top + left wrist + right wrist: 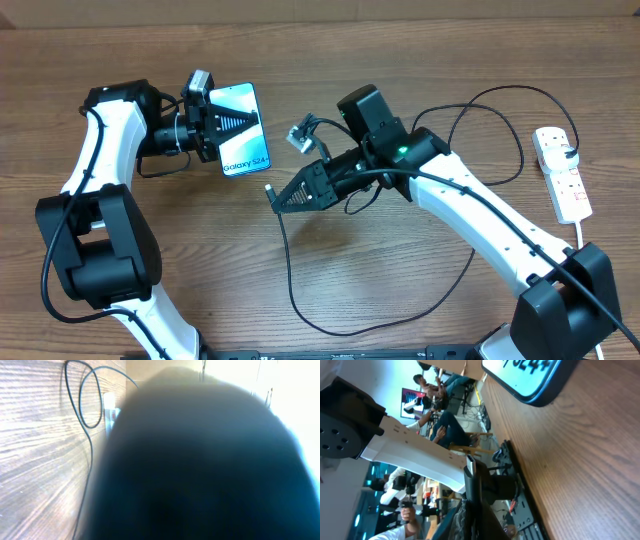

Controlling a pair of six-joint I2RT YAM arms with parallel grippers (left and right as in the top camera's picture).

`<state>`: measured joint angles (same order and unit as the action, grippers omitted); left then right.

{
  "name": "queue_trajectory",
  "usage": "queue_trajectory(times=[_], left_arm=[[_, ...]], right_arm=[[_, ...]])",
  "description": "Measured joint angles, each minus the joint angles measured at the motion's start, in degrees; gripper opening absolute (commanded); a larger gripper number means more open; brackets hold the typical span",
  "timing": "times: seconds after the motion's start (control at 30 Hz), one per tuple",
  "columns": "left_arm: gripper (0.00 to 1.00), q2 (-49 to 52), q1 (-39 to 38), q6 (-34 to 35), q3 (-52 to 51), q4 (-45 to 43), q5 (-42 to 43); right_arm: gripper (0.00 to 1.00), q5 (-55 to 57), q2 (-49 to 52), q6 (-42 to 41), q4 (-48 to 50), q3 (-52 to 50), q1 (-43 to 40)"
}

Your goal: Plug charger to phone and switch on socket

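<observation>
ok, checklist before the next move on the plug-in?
1. Phone held by left gripper: ok, jaws shut on it.
2. Charger tip in right gripper: ok, jaws shut on it, tip poking out.
3. Tip seated in phone: not ok, a gap between them; tip sits off the "Galaxy S24" end.
4. Charger slack: ok, it lies in a loose loop.
5. Socket switch: cannot tell, too small; neither arm is near it.
6. Left wrist view: not ok, mostly blocked by a dark blur.
</observation>
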<state>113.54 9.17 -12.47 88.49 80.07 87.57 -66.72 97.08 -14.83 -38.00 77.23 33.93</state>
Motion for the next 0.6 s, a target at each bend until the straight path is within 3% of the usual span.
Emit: queue_trajectory(times=[0.6], left_arm=[[0.04,-0.50,-6.08,0.07,0.00,1.11,0.31]], right_arm=[[0.04,0.57,0.00,-9.03,3.76,0.00,0.46]])
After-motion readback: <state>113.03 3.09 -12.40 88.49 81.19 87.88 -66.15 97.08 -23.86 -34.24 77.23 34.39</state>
